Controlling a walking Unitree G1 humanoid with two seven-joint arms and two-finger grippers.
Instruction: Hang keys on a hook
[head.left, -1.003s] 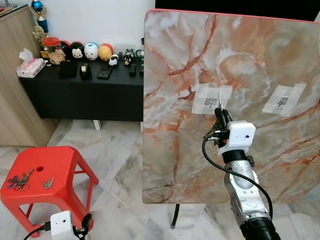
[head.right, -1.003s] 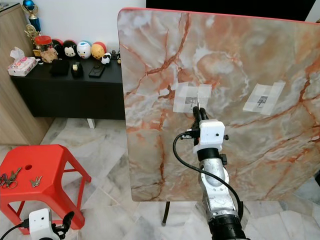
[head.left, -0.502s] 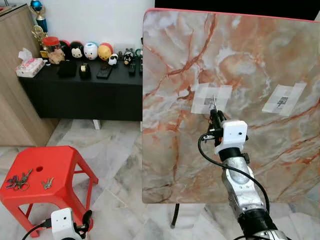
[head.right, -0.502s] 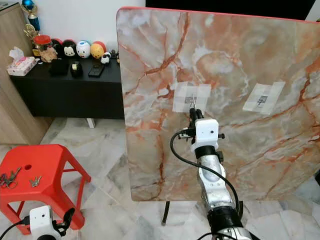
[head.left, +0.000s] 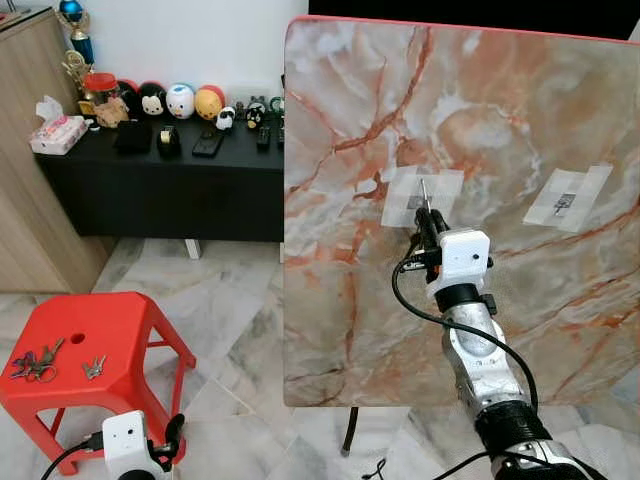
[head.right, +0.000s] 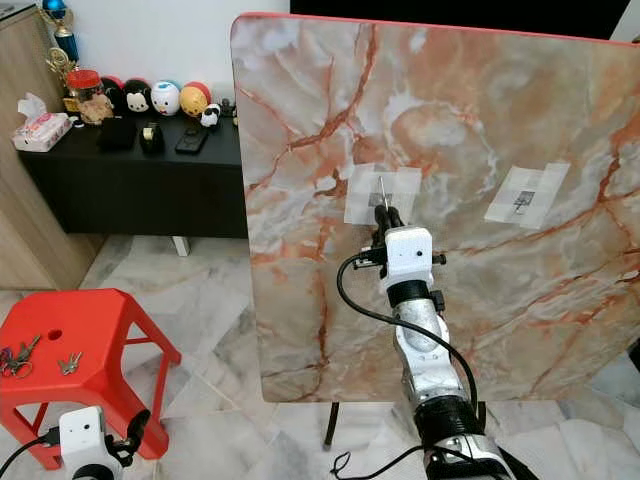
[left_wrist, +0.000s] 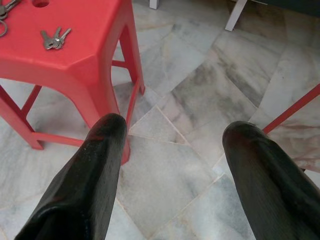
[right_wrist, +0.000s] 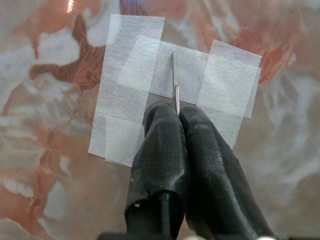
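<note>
Left eye view: the right gripper (head.left: 424, 213) reaches up to the taped patch (head.left: 421, 197) on the upright marble board (head.left: 350, 150), a thin metal piece sticking up from its tip; two bunches of keys (head.left: 35, 362) lie on the red stool (head.left: 110, 340). Right wrist view: both black fingers (right_wrist: 165, 145) are pressed together, pinching the thin key blade (right_wrist: 174, 82) against the tape. Left wrist view: the left gripper (left_wrist: 172, 145) hangs low, jaws spread wide over the marble floor (left_wrist: 200, 95) beside the stool.

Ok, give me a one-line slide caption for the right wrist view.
Right end effector, shut on a thin metal key, holds it against the taped hook patch on the marble board.
</note>
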